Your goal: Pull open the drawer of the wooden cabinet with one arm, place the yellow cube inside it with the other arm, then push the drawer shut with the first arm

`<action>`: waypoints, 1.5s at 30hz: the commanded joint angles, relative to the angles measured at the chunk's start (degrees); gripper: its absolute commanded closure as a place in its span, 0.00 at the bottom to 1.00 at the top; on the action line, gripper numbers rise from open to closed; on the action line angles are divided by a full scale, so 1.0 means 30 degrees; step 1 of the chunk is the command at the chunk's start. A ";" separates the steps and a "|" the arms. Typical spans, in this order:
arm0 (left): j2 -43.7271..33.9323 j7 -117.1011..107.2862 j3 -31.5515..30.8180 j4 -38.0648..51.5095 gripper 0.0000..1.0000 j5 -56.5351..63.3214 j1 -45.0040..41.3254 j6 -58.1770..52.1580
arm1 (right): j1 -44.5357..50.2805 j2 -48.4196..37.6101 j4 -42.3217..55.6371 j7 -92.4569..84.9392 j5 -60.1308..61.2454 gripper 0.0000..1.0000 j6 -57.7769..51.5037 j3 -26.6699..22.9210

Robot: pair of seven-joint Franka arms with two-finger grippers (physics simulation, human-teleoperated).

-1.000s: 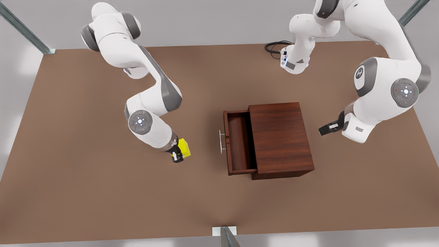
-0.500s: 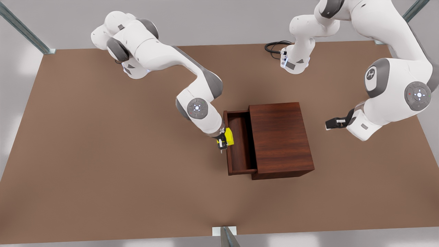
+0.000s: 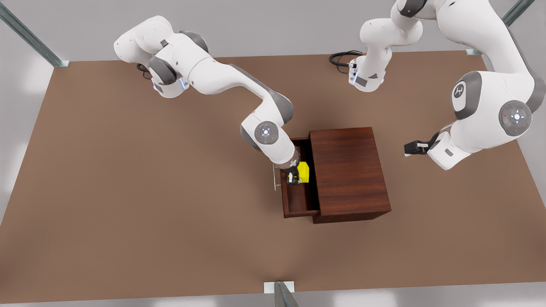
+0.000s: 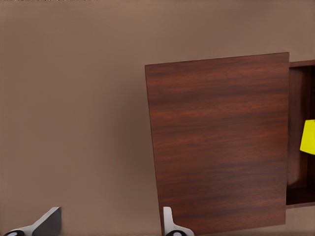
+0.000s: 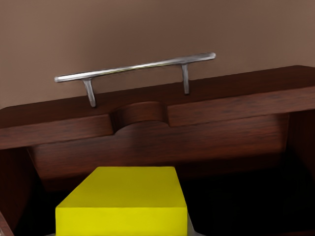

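Over the open grained-wood drawer (image 3: 298,200), right gripper (image 3: 297,178) clasping glossy yellow cube (image 3: 303,172)

Right gripper (image 3: 294,179) carries the yellow cube (image 3: 303,172) from the bare table on the front view's left, across the silver handle (image 3: 274,175), to a spot over the open drawer (image 3: 298,198). Its arm stretches out toward the wooden cabinet (image 3: 347,172). Left gripper (image 3: 410,148) lifts slightly and pulls away from the cabinet, toward the front view's right.
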 commanded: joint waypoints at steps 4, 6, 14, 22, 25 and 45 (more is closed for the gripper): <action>-0.0022 0.1647 -0.0008 0.0010 0.00 0.0045 -0.0020 0.0203 | 0.0099 0.0022 -0.0001 0.3490 0.0120 0.00 0.0554 -0.0168; -0.0022 0.1647 -0.0008 -0.0019 0.00 0.0045 -0.0020 0.0174 | 0.0099 -0.0007 -0.0001 0.3432 0.0091 0.00 0.0525 -0.0168; -0.0257 -0.0340 -0.0067 0.0010 0.23 0.0045 -0.0137 0.0027 | -1.4483 -0.7036 -0.4040 -1.0857 -0.6028 0.00 -0.8791 0.8644; 0.0621 -3.1187 -0.4608 0.1739 1.00 -0.0013 -0.3447 0.1197 | -1.2413 -0.9468 -0.7674 -4.2531 -0.4627 0.00 -1.0639 -0.2246; 0.1617 -3.8545 -0.4579 0.1738 1.00 0.0075 -0.5526 0.2605 | -1.2089 -1.1550 -1.0694 -4.4880 -0.4187 0.00 -0.9202 -0.3391; 0.7008 -5.3254 -0.3614 0.2500 1.00 0.5729 -1.1593 1.3444 | -1.2089 -1.1345 -0.9933 -4.5758 -0.4069 0.00 -0.9436 -0.3304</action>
